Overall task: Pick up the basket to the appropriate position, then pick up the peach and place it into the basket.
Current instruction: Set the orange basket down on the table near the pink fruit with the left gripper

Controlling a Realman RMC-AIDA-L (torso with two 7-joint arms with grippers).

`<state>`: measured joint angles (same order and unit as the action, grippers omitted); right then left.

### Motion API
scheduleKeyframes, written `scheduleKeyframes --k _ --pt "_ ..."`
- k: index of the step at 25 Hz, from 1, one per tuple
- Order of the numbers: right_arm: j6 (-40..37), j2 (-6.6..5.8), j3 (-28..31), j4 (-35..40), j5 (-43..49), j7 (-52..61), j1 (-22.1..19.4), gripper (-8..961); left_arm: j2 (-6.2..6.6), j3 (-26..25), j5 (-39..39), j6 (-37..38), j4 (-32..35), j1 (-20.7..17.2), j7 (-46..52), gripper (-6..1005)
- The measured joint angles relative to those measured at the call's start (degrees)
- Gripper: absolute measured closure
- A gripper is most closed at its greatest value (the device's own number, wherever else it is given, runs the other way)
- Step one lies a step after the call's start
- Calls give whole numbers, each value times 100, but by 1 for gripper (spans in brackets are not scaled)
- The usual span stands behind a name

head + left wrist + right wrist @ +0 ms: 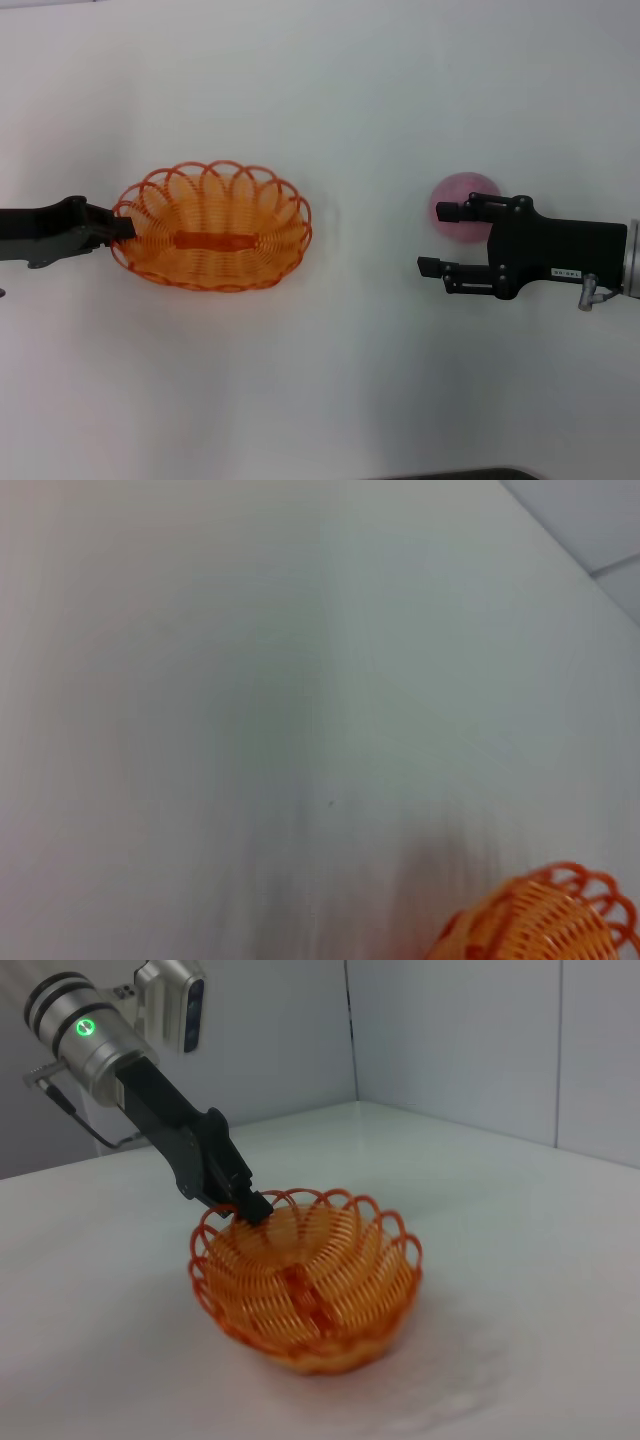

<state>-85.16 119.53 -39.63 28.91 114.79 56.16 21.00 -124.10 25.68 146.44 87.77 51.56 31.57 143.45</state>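
The orange wire basket (210,225) sits left of the middle of the white table. My left gripper (125,230) is shut on its left rim. The right wrist view shows that grip (246,1205) on the basket's rim (305,1285). A part of the basket also shows in the left wrist view (540,920). I cannot tell whether the basket rests on the table or is slightly raised. The pale pink peach (460,195) lies at the right. My right gripper (430,238) is open and empty; its far finger (465,211) overlaps the peach, which lies mostly beyond it.
The white table (330,380) stretches between the basket and the peach. Grey walls (450,1030) stand behind the table on the left arm's side. A dark edge (450,474) shows at the front.
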Motion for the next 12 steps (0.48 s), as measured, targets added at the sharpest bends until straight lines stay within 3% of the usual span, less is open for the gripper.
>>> scheduleKeyframes --k 3,12 --pt "0 0 0 0 0 0 -6 175 5 84 6 -17 2 -2 92 877" --pt "0 0 0 0 0 9 -9 175 28 127 -12 164 87 -2 78 712"
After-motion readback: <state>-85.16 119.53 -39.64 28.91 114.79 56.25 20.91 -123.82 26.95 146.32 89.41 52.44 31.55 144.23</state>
